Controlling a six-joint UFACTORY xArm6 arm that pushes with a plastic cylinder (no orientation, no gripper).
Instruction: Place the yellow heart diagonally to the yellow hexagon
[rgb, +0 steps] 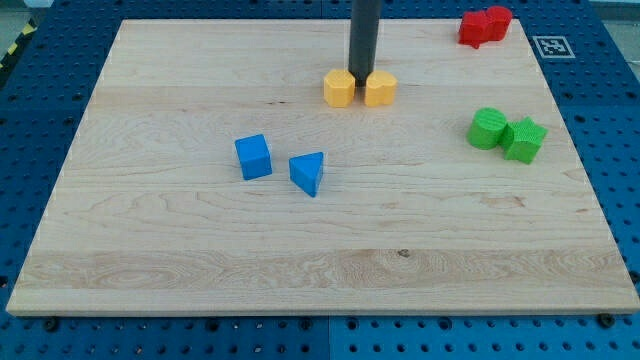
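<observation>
The yellow hexagon (340, 89) and the yellow heart (380, 89) sit side by side near the top middle of the wooden board (200, 250), the hexagon on the view's left, the heart on the right, almost touching. My tip (360, 75) comes down from the view's top and ends just behind the narrow gap between the two yellow blocks, close to both.
A blue cube (253, 157) and a blue triangular block (308, 173) lie left of centre. Two green blocks (489, 129) (524, 139) sit at the right. Two red blocks (484, 25) touch at the top right corner.
</observation>
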